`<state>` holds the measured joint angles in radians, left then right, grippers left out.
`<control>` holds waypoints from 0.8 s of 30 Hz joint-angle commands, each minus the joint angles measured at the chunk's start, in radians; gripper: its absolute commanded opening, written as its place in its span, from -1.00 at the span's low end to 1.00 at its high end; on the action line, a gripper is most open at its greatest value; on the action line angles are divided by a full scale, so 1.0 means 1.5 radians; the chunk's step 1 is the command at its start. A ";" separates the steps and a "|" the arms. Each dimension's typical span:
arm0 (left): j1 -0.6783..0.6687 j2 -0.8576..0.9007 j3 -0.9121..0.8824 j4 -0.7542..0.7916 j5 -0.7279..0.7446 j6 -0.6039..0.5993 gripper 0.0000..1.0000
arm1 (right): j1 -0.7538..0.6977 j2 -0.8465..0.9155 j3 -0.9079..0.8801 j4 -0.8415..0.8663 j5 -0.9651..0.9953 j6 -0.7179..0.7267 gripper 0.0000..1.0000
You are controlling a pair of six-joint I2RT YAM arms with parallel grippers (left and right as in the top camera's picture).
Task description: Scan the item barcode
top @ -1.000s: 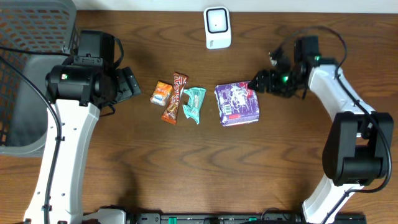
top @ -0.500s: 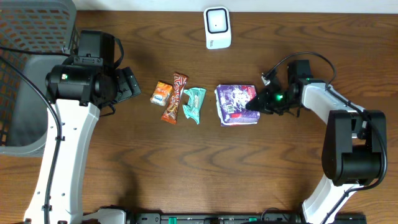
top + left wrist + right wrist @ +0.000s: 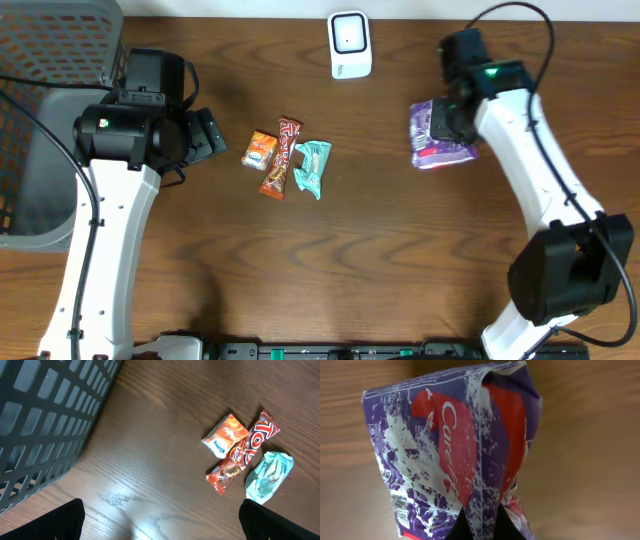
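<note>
A purple and red packet [image 3: 436,150] hangs above the table at the back right, pinched in my shut right gripper [image 3: 452,122]. In the right wrist view the packet [image 3: 455,450] fills the left and middle of the frame, and a fold of it sits between the dark fingertips of the gripper [image 3: 481,527]. A barcode shows at the lower left edge of the visible face. The white scanner [image 3: 350,44] stands at the back centre, to the left of the packet. My left gripper [image 3: 215,135] is open over bare wood beside the basket, its jaws wide in the left wrist view [image 3: 170,525].
Three snacks lie left of centre: an orange packet [image 3: 261,150], a red-brown bar [image 3: 281,158] and a teal wrapper [image 3: 312,166]. A grey mesh basket [image 3: 50,60] fills the far left corner and shows in the left wrist view [image 3: 45,425].
My right gripper shut on the purple packet, lifted it off the table and carried it back and to the right. The left arm has not moved.
</note>
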<state>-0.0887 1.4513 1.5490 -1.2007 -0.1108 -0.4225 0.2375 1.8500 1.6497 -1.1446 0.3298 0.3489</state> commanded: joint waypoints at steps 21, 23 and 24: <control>0.001 0.002 0.002 -0.002 -0.004 -0.006 0.96 | 0.269 0.083 -0.105 0.175 0.156 0.106 0.62; 0.001 0.002 0.002 -0.002 -0.004 -0.006 0.96 | 0.282 0.083 -0.092 0.181 0.137 0.107 0.75; 0.001 0.002 0.002 -0.002 -0.004 -0.006 0.96 | 0.286 0.083 -0.084 0.182 0.134 0.106 0.78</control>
<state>-0.0883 1.4513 1.5490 -1.2007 -0.1108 -0.4225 0.6373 1.9644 1.4853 -0.8795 0.5983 0.4923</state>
